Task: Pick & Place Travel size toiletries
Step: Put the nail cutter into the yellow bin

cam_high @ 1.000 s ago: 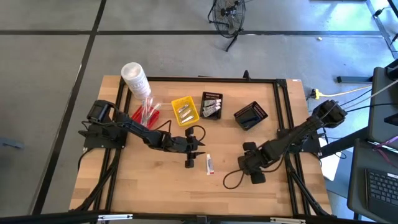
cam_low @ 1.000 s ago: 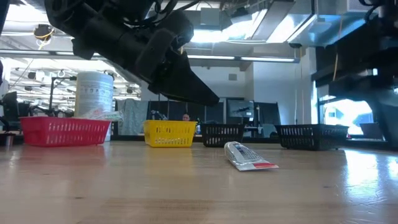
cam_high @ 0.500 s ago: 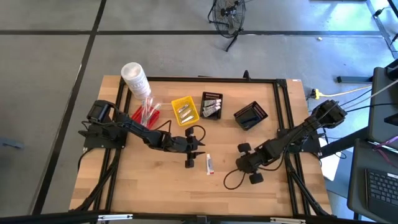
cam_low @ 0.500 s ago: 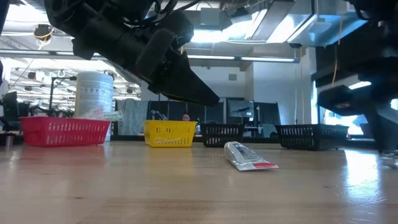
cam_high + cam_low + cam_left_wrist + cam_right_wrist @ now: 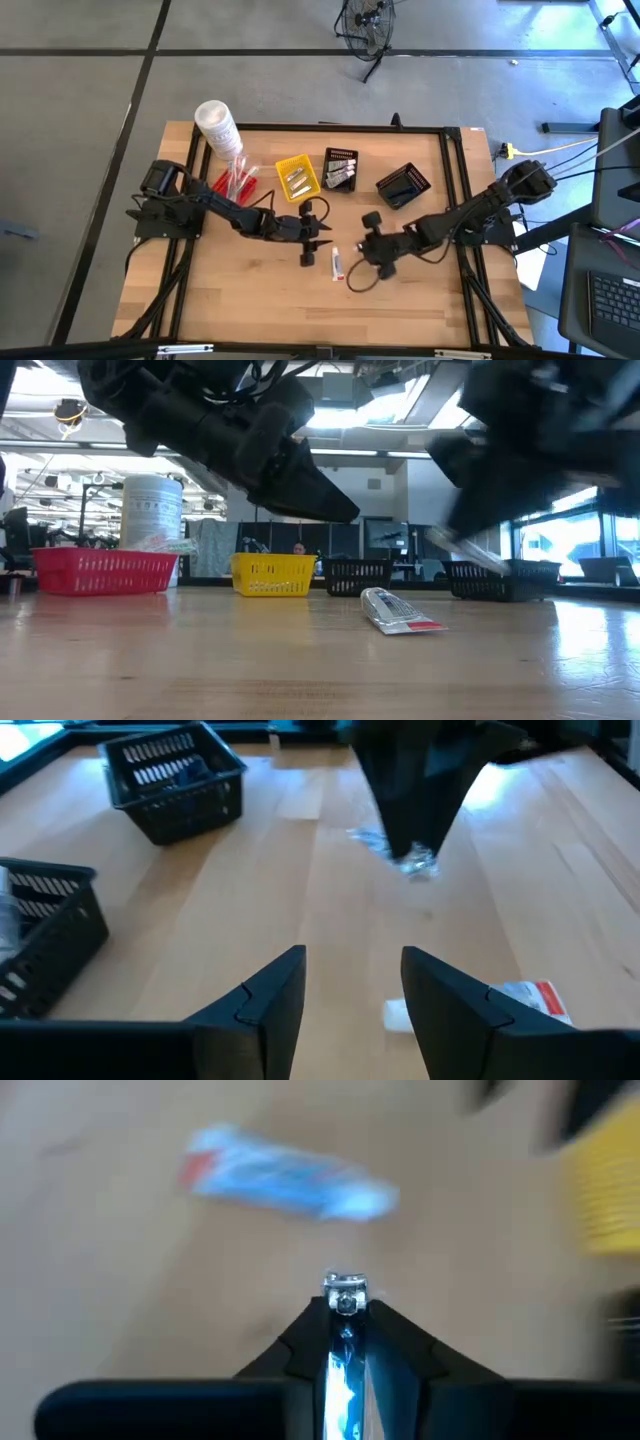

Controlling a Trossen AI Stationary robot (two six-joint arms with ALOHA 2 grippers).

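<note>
**A:** High view first — the white tube (image 5: 337, 263) lies on bare table (image 5: 240, 300) just below centre frame, its long axis running top to bottom of the picture. The left gripper (image 5: 307, 252) sits just to its left, the right gripper (image 5: 364, 262) just to its right. Both are close; I can't call either one nearer.

**B:** Low view: the tube (image 5: 398, 612) rests flat at centre right, in front of the yellow basket (image 5: 273, 574) and the black baskets (image 5: 430, 576). The left gripper (image 5: 330, 507) hangs above and to its left.

**A:** Left wrist view — that arm's fingers (image 5: 270, 992) stand parted with nothing between them, and the tube (image 5: 500, 1003) peeks in at lower right, off to one side of the gap.

**B:** Right wrist view: this gripper (image 5: 344, 1308) is pinched closed on a slim clear-wrapped nail clipper, and the tube (image 5: 285, 1175) lies crosswise at upper left, ahead of the tips.

**A:** So the right one's already loaded — I'd judge the empty left gripper the one for the tube, after a small sideways shift and a turn across its length.
</note>
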